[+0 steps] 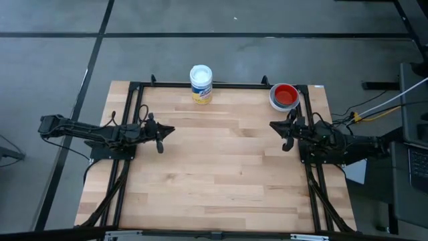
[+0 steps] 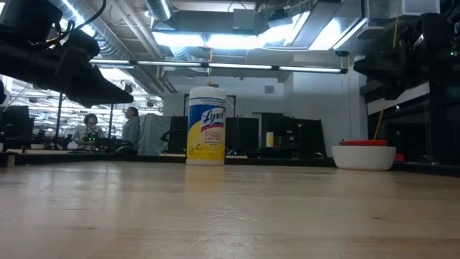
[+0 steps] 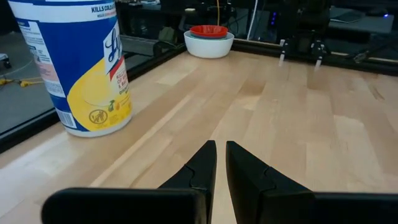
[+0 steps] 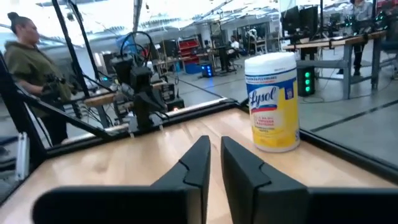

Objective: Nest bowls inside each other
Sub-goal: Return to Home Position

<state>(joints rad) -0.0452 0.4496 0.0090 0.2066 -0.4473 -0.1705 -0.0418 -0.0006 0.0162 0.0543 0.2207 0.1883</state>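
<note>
A: Where are the tools?
B: The left tool [image 1: 162, 132] hangs over the left side of the desk [image 1: 214, 174], fingers pressed almost together, gripping nothing. The right tool [image 1: 284, 134] mirrors it on the right, also closed to a slit and empty

A: And the bowls?
B: There's one stack [image 1: 283, 96] in the far right corner, near the right tool but apart from it. The red bowl [image 3: 209, 30] sits innermost on top and the white bowl [image 3: 210, 47] is the outer shell. A light blue rim [image 3: 198, 36] shows between them. I can't see green or dark blue; if they're inside, they're hidden

A: So the nesting's done?
B: I'd judge so. Every bowl I can see is in that stack, and both arms look parked

A: Any other container?
B: A tub [image 1: 200, 84] stands upright at the middle of the far edge, well apart from the stack. Its lid is on, so I can't tell what's inside
</note>
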